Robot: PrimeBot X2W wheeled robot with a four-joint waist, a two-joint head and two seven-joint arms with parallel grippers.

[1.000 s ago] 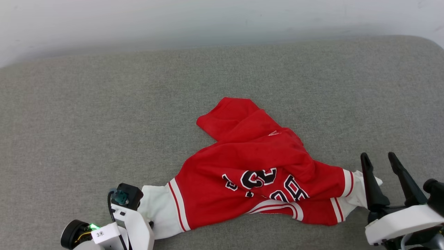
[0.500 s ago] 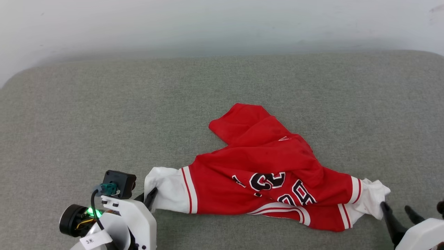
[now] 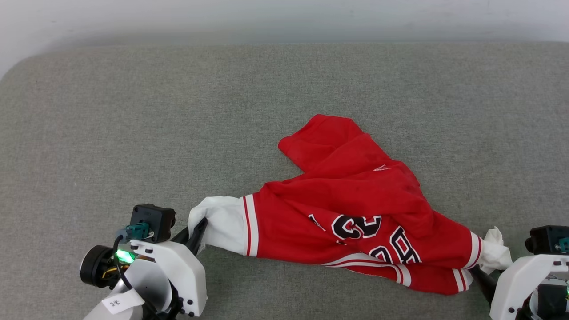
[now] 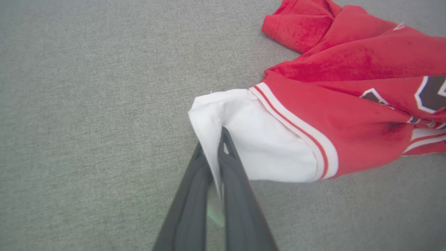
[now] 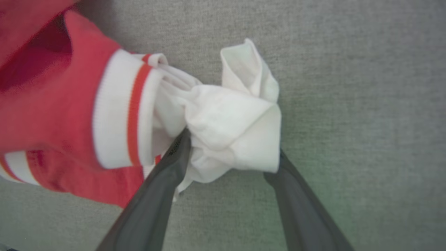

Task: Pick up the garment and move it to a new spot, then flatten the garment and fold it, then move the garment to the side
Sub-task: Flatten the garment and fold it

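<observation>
The garment [image 3: 355, 200], red with white end panels, striped trim and black letters, lies crumpled on the grey fabric surface [image 3: 133, 111]. My left gripper [image 3: 201, 224] is shut on the edge of its white left panel; in the left wrist view the two fingers [image 4: 230, 157] pinch that thin edge of the garment [image 4: 348, 115]. My right gripper [image 3: 483, 274] is at the garment's white right end. In the right wrist view it stands open [image 5: 231, 153], its fingers on either side of the bunched white cloth [image 5: 237, 118].
A pale wall [image 3: 266, 18] runs behind the surface's far edge. The surface's back left corner [image 3: 18, 66] is rounded. Bare grey fabric stretches to the left of and behind the garment.
The head camera has shifted. My right gripper has come down from beside the white right end to straddle it. The left gripper's hold has drawn the white left panel out to the left.
</observation>
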